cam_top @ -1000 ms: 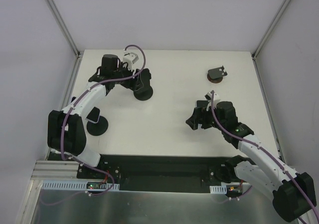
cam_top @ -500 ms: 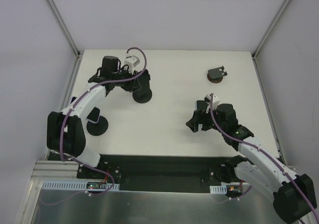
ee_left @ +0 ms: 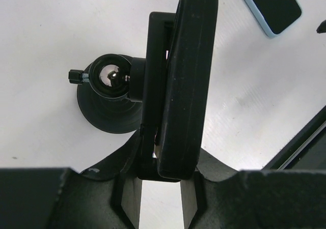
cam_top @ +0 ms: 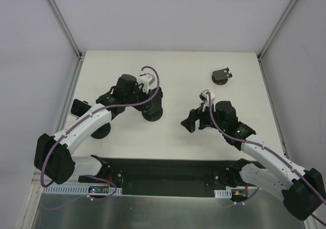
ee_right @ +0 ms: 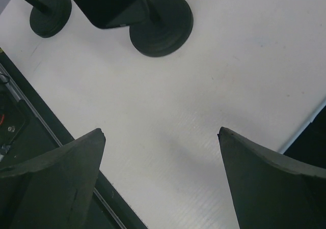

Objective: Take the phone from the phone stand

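Overhead from behind, wrist views close, downward — all share phone stand [cam_top: 153,115]

Left of centre on the white table [cam_top: 178,66], the left gripper [cam_top: 151,101] sits down over the top of a black phone stand [cam_top: 153,115] and the dark phone [cam_top: 158,97] it carries (only the stand's round foot shows clearly). The right gripper [cam_top: 189,124] hangs over bare table right of centre, apart from every stand. A smaller stand [cam_top: 221,76] sits at upper right, and a second phone [cam_top: 80,108] in a pale case shows at the left edge above another round base [cam_top: 103,131].
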Available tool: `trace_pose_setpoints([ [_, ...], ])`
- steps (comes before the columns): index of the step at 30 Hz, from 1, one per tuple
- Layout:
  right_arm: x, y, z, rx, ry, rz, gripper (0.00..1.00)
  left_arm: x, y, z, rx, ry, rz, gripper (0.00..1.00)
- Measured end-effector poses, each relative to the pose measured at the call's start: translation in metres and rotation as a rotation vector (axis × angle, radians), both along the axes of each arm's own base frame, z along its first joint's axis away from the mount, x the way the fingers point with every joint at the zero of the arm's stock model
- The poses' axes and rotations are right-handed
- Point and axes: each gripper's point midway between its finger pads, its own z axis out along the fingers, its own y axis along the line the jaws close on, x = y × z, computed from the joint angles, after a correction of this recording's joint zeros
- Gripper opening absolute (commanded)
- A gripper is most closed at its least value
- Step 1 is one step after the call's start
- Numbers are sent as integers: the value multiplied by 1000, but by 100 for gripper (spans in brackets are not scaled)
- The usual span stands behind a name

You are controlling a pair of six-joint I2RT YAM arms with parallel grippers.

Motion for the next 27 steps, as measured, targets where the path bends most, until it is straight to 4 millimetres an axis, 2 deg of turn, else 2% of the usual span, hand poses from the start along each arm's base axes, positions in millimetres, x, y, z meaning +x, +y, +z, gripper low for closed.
trace_pose_setpoints([
  [3, 4, 14, 16, 3, -43, 24, 96, -8, -2, 0, 5, 3, 55, 8],
  [4, 5, 17, 20, 2, -53, 29, 96, -9, -3, 0, 5, 5, 68, 18],
  [7, 8, 28, 31, 1, -76, 41, 96, -13, -3, 0, -5, 11, 111, 34],
  [8, 9, 30, 33, 1, -81, 42, 96, -15, -3, 0, -10, 12, 118, 46],
  [10, 11, 33, 36, -3, -89, 40, 96, -17, -2, 1, -24, 9, 128, 57],
  [11, 12, 35, 38, -5, -92, 39, 96, -17, -2, 4, -33, 2, 131, 67],
  [15, 18, 39, 45, -11, -111, 32, 96, -16, -3, 25, -82, -59, 127, 87],
  [19, 25, 44, 61, -20, -160, 30, 96, -19, -1, 50, -123, -138, 112, 95],
  [24, 36, 57, 82, -34, -221, 37, 96, -27, 11, 86, -165, -275, 109, 97],
  [27, 42, 70, 88, -50, -243, 53, 96, -27, 23, 101, -175, -343, 148, 97],
])
